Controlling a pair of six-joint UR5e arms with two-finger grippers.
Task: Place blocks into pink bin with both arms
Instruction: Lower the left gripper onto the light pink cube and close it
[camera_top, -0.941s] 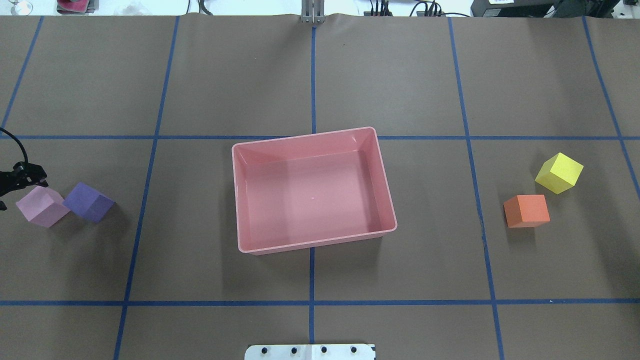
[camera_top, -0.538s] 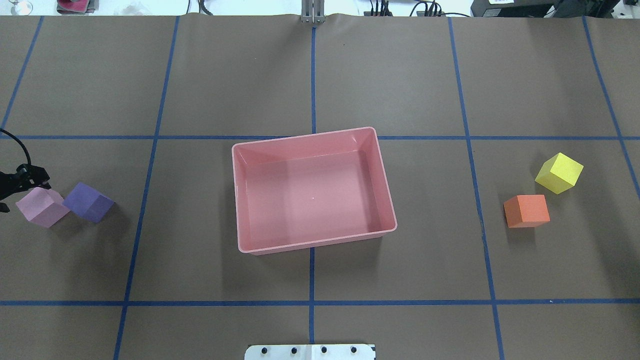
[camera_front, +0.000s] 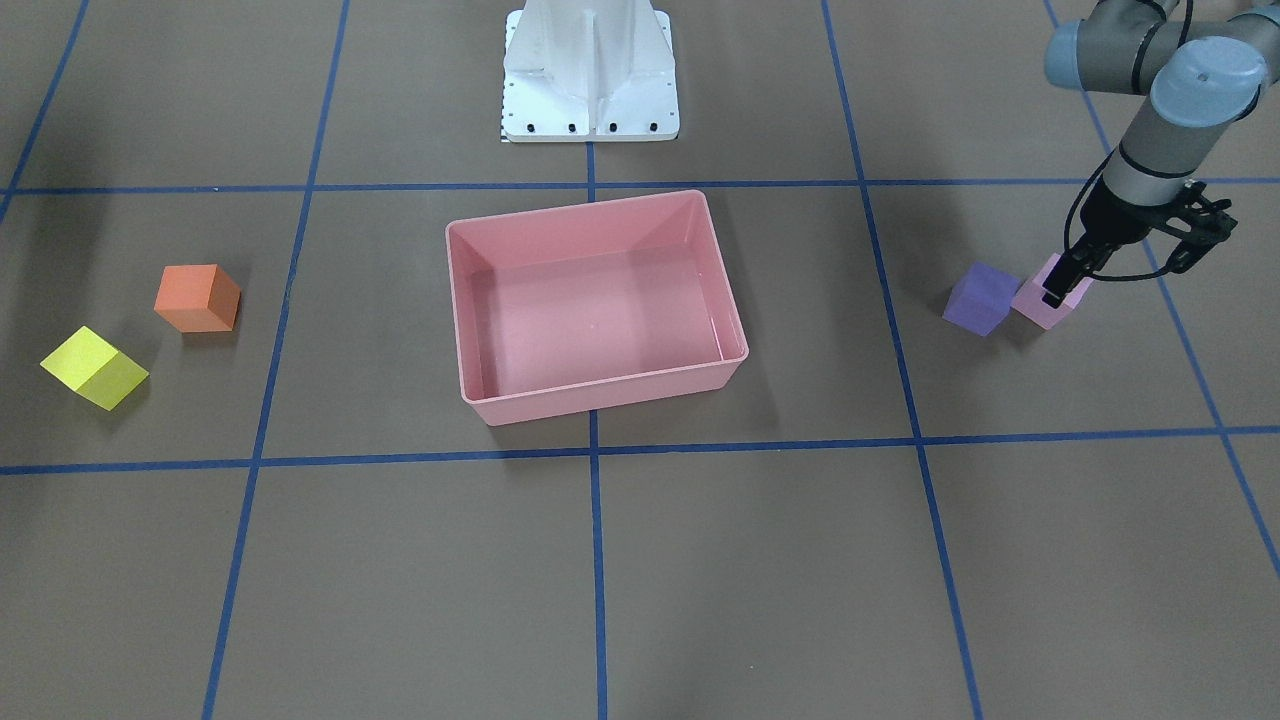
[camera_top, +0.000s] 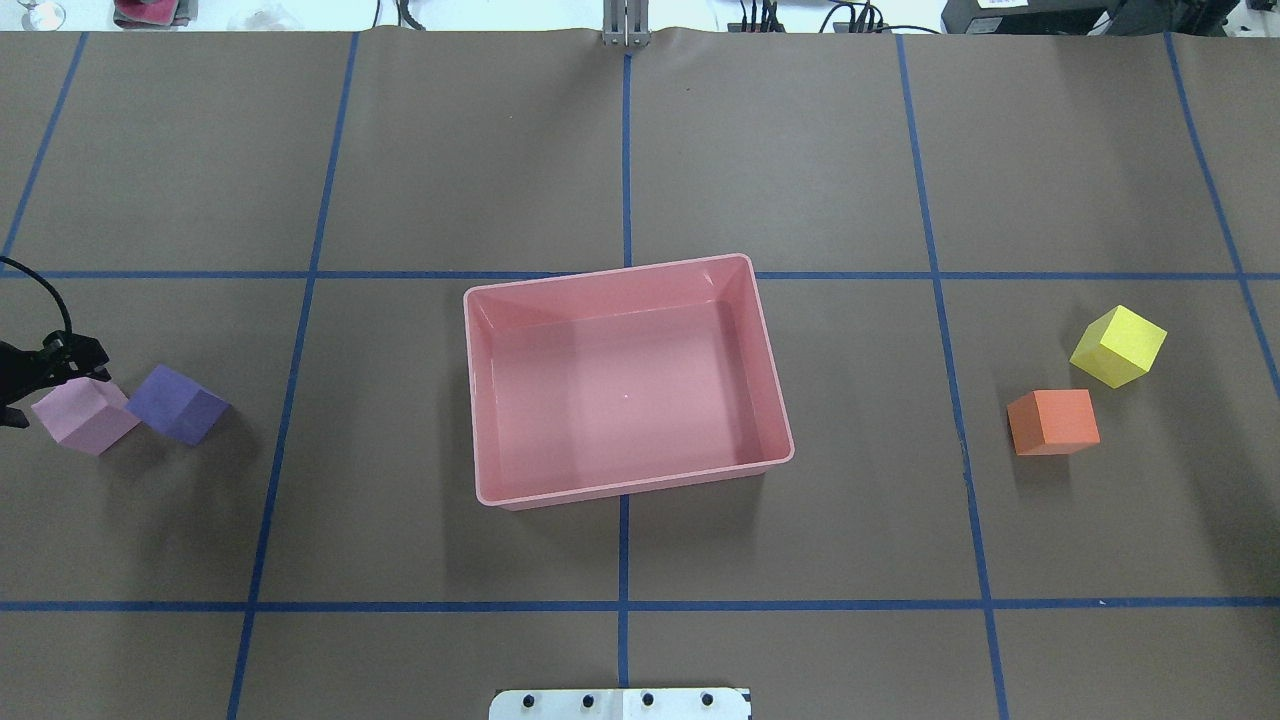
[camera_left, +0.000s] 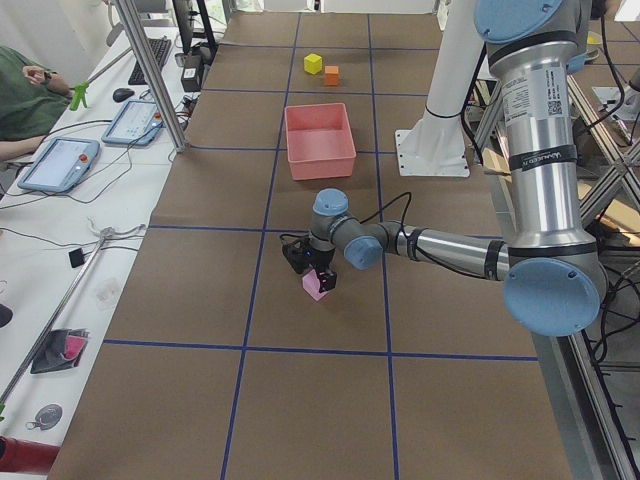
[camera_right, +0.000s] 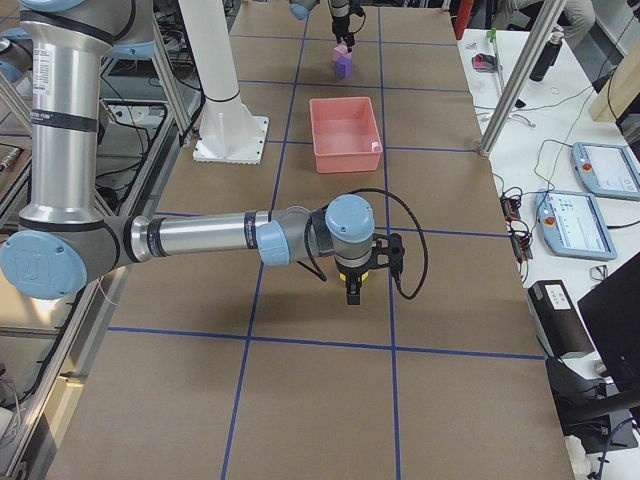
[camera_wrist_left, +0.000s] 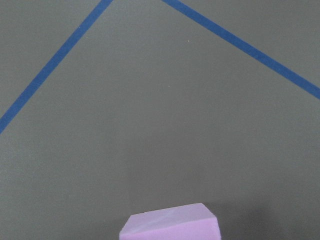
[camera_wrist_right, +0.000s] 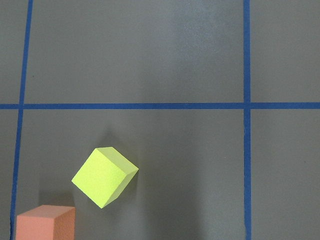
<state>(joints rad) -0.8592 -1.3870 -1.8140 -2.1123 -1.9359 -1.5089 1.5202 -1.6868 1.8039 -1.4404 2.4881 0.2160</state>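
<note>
– Left gripper (camera_front: 1058, 285) status?
– Jaws spread, straddling the light pink cube (camera_front: 1030, 306), not clamped. Centre it, then close squarely. The purple cube (camera_front: 981, 298) sits just beside, binward. The pink bin (camera_front: 600, 395) is well apart, beyond it.
– Surface?
– Flat brown paper (camera_front: 900, 560) with a blue tape grid. Benches with a tablet (camera_left: 58, 163) run alongside.

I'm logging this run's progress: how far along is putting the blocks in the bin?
Done: nothing, the pink bin is empty. In hand: the left gripper hangs open at the pink block, which sits on the table beside the purple block. Left: all four blocks, including the orange block and yellow block; the right gripper hasn't reached them.
</note>
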